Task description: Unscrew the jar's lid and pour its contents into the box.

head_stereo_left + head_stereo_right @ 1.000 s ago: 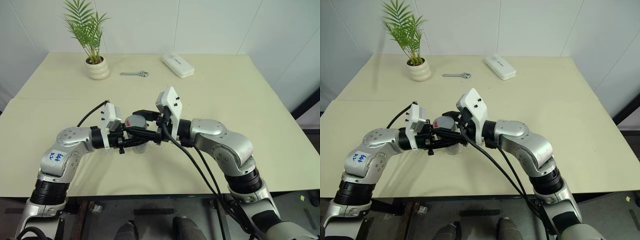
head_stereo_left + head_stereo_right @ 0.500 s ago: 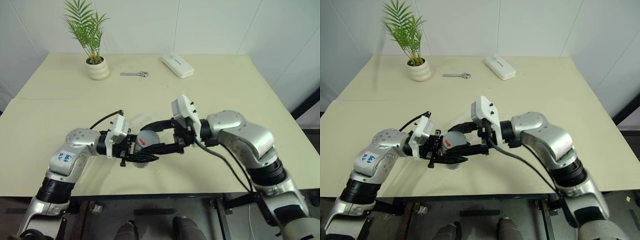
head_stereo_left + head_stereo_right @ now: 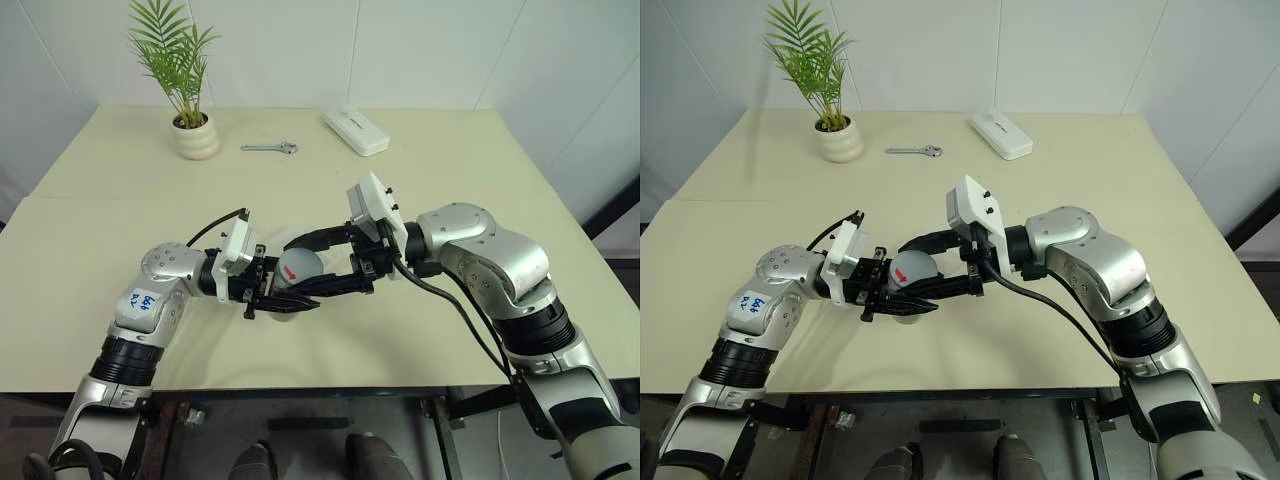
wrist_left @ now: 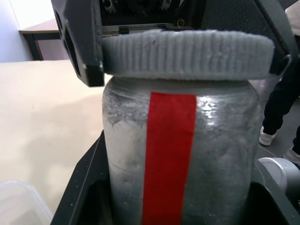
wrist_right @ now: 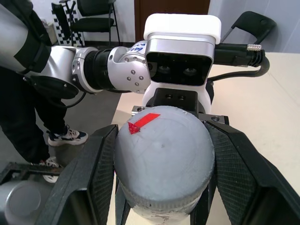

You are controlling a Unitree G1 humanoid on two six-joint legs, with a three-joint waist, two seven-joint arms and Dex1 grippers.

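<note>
jar [image 3: 285, 300]: held above the table [image 3: 480, 190] at centre, left gripper [image 3: 290, 300] clamped on its body, right gripper [image 3: 315, 265] clamped on the lid [image 3: 298, 268]. both wrists had rolled since a second before; unscrewing judged underway. at 12 o'clock: plant pot [image 3: 194, 136], wrench [image 3: 268, 148], white case [image 3: 355, 130]. white walls.

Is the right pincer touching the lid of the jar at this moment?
Touching. In the right wrist view the right pincer has its two black fingers pressed against both sides of the grey lid, with no gap.
</note>
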